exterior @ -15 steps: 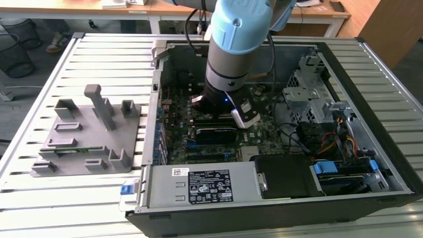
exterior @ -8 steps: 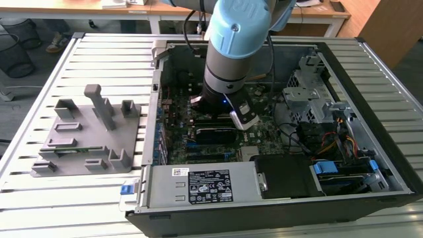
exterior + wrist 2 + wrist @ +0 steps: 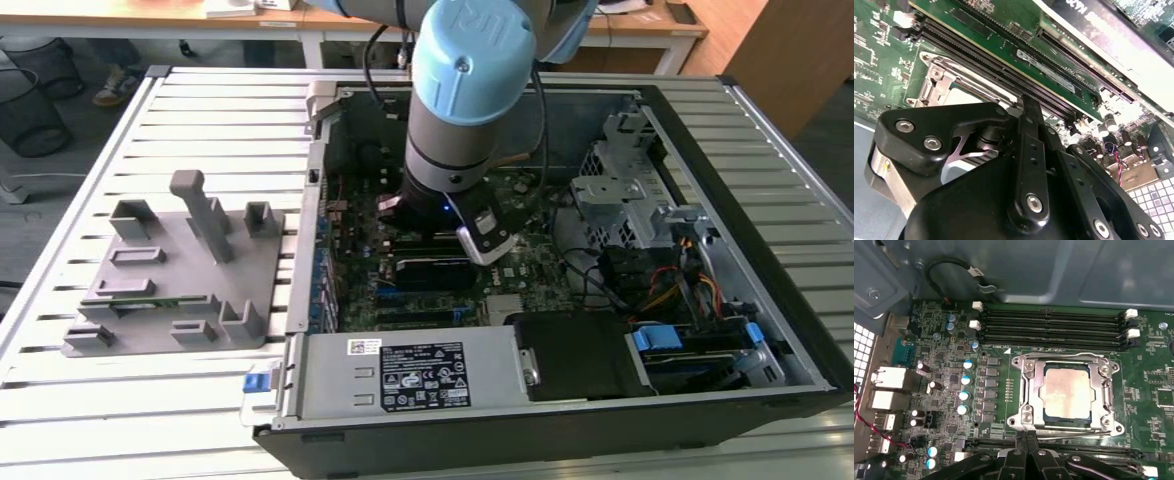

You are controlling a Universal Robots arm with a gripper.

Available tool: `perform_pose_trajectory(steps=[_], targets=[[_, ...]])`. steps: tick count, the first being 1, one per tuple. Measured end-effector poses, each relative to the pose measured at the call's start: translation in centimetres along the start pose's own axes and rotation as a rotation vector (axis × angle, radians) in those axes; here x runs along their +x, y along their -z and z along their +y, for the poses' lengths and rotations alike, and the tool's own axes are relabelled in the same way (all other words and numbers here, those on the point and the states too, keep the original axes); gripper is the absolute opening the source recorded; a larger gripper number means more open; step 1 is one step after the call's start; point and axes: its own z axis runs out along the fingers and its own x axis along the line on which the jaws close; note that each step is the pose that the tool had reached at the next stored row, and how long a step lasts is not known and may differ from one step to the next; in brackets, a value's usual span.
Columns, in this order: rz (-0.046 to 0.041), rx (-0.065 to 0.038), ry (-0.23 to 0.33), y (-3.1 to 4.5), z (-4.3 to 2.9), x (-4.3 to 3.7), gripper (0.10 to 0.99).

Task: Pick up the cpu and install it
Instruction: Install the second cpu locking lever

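Black gripper [image 3: 1026, 442] linkage sits closest to the lens in both wrist views. Its two fingers [image 3: 1030, 439] are pressed together, tips side by side w/ no gap visible, and nothing is pinched between them. In the first wrist view the tips stand just beside the near edge of the socket frame [image 3: 1026, 416]; if they touch the board [image 3: 944, 385] or only hang above it, I cannot tell.

Cpu [image 3: 1066, 392] lies flat inside the socket frame, silvery top up, approx. centred in the metal bracket. It is apart from the fingers. In the second wrist view a pale corner of the cpu [image 3: 961, 97] shows behind the gripper body, w/ the frame around it.

Counted in the first wrist view: one cpu, one socket frame, four long dark RAM slots [image 3: 1054, 325] beside the frame on its far side from the gripper, all without sticks. White latches at the slot ends: two at one end, two at the other.

Exterior view: one arm [image 3: 467, 100] reaches down into the open PC case [image 3: 667, 400], gripper [image 3: 454, 235] low over the board. One grey fixture [image 3: 180, 280] stands on the slatted table [image 3: 80, 390], at the exterior view's left of the case, well apart from the arm.
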Motion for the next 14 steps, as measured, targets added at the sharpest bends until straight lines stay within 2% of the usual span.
perform_pose_trajectory(steps=[10,14], targets=[[-0.0006,-0.013,0.001,-0.6,-0.15,0.38,0.106],[-0.0013,-0.03,0.001,-0.7,-0.17,0.48,0.106]])
